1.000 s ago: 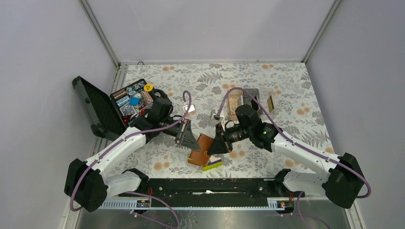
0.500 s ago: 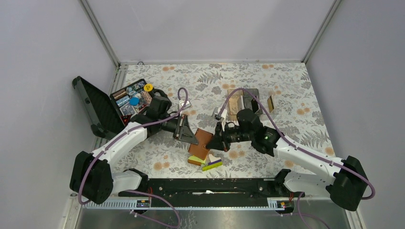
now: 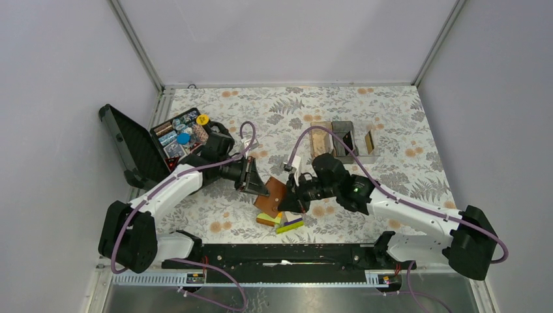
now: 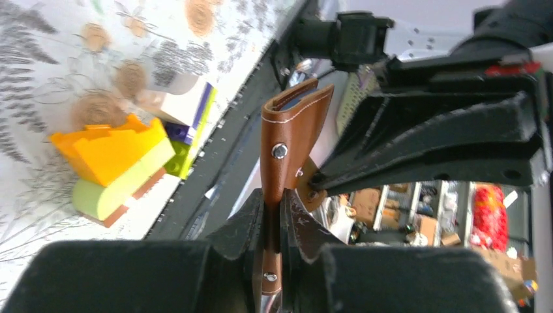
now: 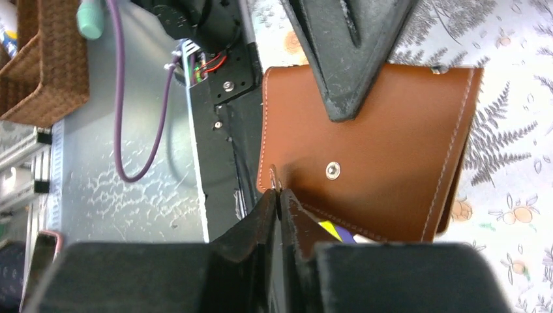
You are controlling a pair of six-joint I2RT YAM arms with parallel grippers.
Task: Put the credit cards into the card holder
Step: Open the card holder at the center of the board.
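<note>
Our left claw (image 4: 272, 210) is clenched on 1 edge of the card holder (image 4: 291, 127). It is a smooth brown leather fold with white stitching and a round metal snap, standing on edge between the 2 black fingers. Our right claw (image 5: 279, 197) is pinched shut on the holder's small snap tab. The holder is held tilted near the middle of the bench's near edge, above orange, green and purple blocks (image 3: 282, 222) on the floral cloth (image 3: 391, 130).
</note>
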